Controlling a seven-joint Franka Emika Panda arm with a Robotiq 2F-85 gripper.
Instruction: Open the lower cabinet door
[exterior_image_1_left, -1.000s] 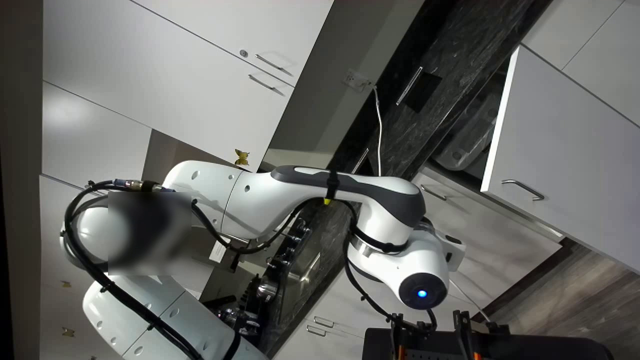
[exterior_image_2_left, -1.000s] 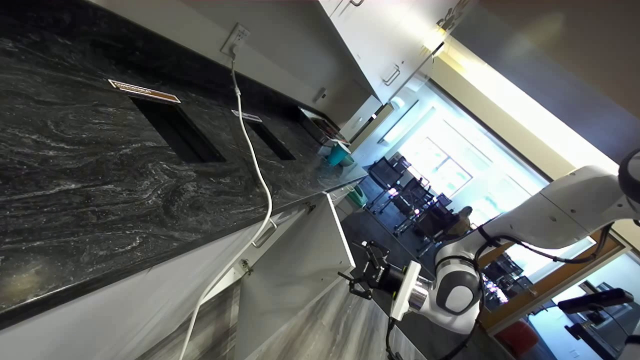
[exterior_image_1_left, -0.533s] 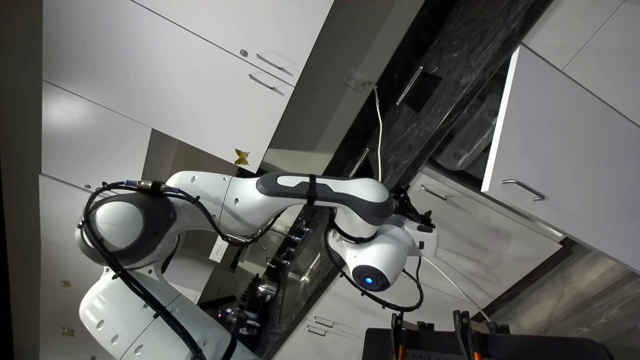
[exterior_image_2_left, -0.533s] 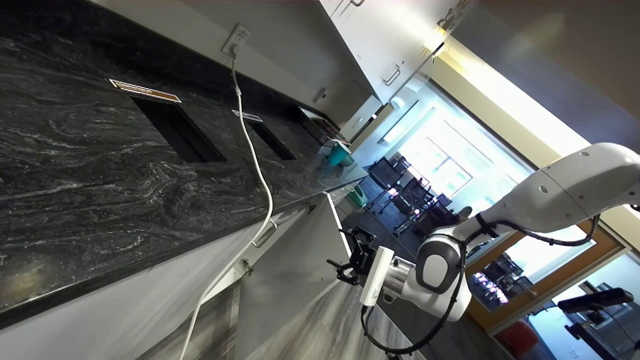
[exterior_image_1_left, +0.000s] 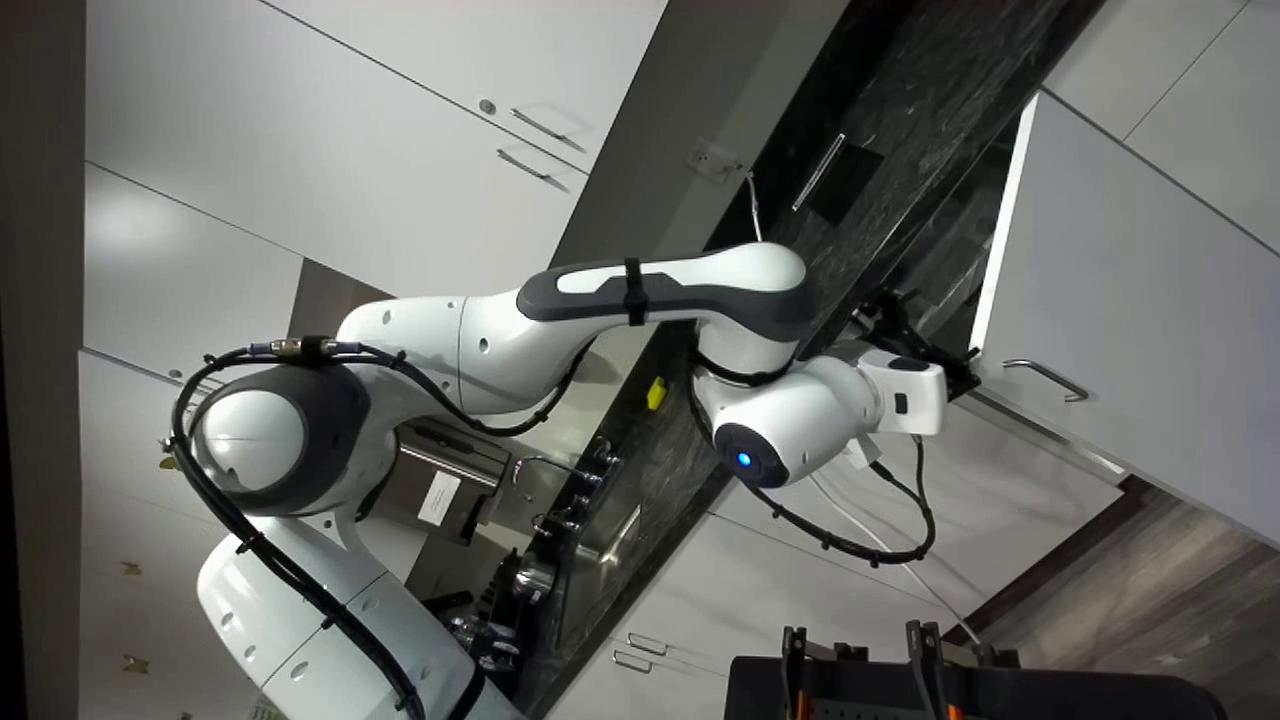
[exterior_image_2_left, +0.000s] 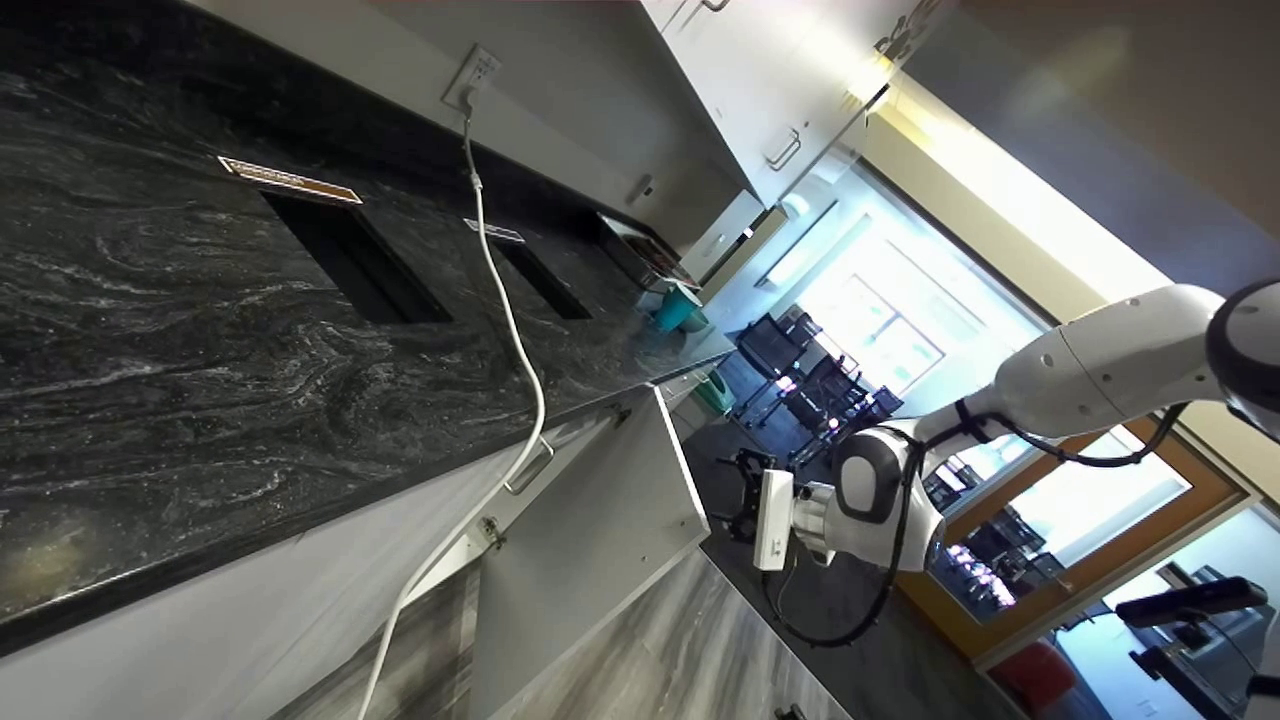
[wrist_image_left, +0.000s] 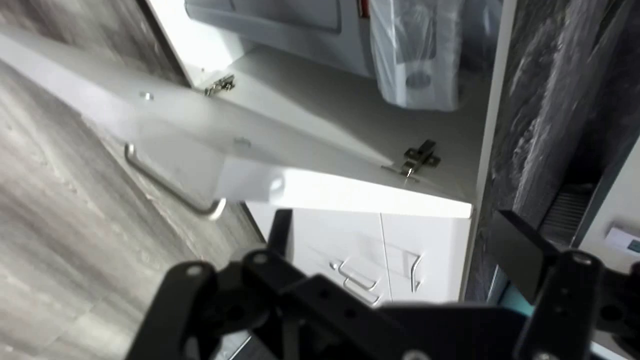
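The lower cabinet door (exterior_image_1_left: 1130, 300) is a plain white panel that stands swung open, with a slim bar handle (exterior_image_1_left: 1046, 380) near its free edge. Its inner face (exterior_image_2_left: 590, 570) shows in an exterior view. In the wrist view the door (wrist_image_left: 330, 190) crosses the middle, and its handle (wrist_image_left: 170, 182) is at the left, over the floor. My gripper (wrist_image_left: 400, 235) is open, with nothing between its fingers. In an exterior view the gripper (exterior_image_1_left: 930, 330) is beside the door's free edge; I cannot tell if they touch. The gripper (exterior_image_2_left: 742, 495) is partly hidden behind the wrist camera housing.
The open cabinet holds a plastic-wrapped item (wrist_image_left: 417, 65). The dark speckled countertop (exterior_image_2_left: 250, 380) runs above it, with a white cable (exterior_image_2_left: 515, 340) hanging over its edge. A black case (exterior_image_1_left: 1080, 690) stands at the bottom of an exterior view. A teal cup (exterior_image_2_left: 675, 308) is on the counter.
The arm has swung; in an exterior view the gripper has moved right and up to the door's free edge, still open. The door has not visibly moved.
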